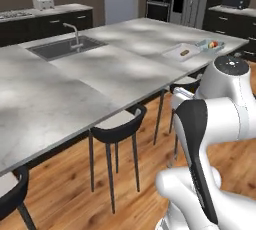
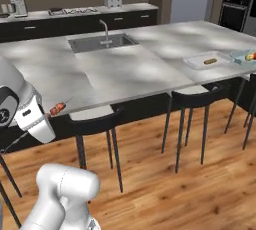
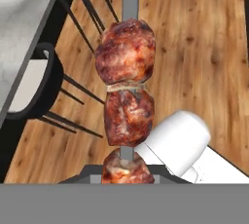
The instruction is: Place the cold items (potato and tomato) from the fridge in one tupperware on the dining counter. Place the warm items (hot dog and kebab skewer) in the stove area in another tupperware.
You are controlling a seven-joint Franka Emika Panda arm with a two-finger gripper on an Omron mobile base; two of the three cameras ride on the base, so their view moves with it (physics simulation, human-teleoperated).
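I am clamping my gripper (image 2: 50,112) shut on the kebab skewer (image 3: 125,96), and in the hand view its three chunks of meat are running in a line straight out from between my fingertips, the grey stick carrying on past the last chunk toward the top of that view, so the long axis is lying across my pointing direction rather than along it. In the right base view I am holding the skewer low at my left side, just off the near edge of the dining counter (image 2: 150,69) and above a black stool (image 2: 95,119), with wood floor beneath it. The move ahead, as I judge it, is turning on one thing: the tupperware (image 2: 207,61) holding the hot dog (image 2: 210,61) is lying well apart from my hand, far along the counter to my right, so I am expecting to need a long carry that way and then a turn of the stick to fit the tray's length. Just beyond that tray I am seeing a second tupperware (image 1: 210,45) near the counter's far corner, with something red and something pale in it, probably the tomato and potato, though they are too small to tell apart.
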